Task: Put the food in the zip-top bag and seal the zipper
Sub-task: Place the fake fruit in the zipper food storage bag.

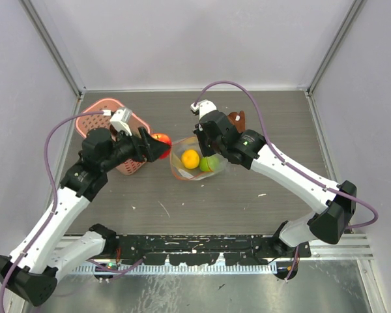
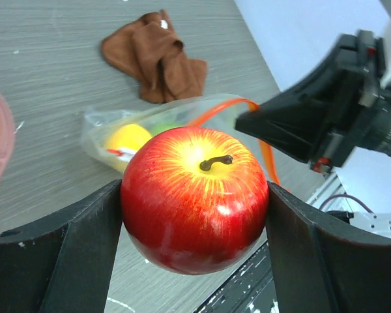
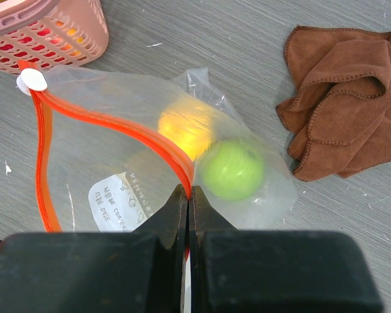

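My left gripper (image 2: 194, 202) is shut on a red apple (image 2: 194, 195), held above the table just left of the clear zip-top bag (image 1: 197, 164); the apple also shows in the top view (image 1: 160, 139). My right gripper (image 3: 189, 195) is shut on the bag's red zipper strip (image 3: 117, 124), holding the mouth open toward the left. The zipper's white tab (image 3: 32, 79) sits at its far end. Inside the bag (image 3: 104, 163) lie an orange (image 3: 186, 127) and a green apple (image 3: 233, 169).
A pink perforated basket (image 1: 111, 120) stands at the back left, behind my left gripper (image 1: 158, 147). A crumpled brown cloth (image 3: 345, 98) lies right of the bag, also in the top view (image 1: 238, 119). Grey walls enclose the table.
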Tool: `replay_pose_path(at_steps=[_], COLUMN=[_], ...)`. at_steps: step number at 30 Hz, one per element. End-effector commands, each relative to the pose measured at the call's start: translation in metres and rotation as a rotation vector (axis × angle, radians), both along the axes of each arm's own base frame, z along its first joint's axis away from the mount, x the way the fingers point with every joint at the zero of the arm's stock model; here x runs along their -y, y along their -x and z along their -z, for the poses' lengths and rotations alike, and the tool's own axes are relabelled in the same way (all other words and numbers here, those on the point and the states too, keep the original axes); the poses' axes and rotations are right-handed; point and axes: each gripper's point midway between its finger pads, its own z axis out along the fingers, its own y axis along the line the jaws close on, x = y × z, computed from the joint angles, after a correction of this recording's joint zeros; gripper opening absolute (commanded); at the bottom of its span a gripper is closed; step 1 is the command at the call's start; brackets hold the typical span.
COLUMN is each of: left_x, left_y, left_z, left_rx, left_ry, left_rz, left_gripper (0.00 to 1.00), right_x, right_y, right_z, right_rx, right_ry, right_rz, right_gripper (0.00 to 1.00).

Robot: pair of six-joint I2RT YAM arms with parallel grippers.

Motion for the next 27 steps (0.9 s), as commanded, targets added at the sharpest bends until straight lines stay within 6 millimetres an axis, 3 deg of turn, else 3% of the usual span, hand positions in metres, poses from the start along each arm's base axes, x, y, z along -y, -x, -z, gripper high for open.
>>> replay_pose_path(at_steps=[1,6,16,27], left_x=[0.022,0.047,0.083,0.096], left_y=[0.006,0.011,0.003,-0.002], left_z=[-0.036,-0.03,0.006,0.054], left_rx=[0.182,0.24,0.222,0.135], left_ry=[0.079,0.09,0.009,-0.092], left_rz=[0.052,0.081,0.114,0.108], left_gripper=[0.5,0.5,0.53,0.66], right_x=[-0.011,-0.012,-0.018,-0.021], right_y=[-0.006,-0.006,0.001,0.003], right_z=[-0.034,-0.034,-0.033,-0.033], right_rx=[0.065,0.064,0.036,0.03], right_ry=[-0.111,-0.118,-0.15,-0.161], right_rz=[-0.003,-0.004,-0.038,-0.052], right_gripper=[0.0,0.0,0.0,0.0])
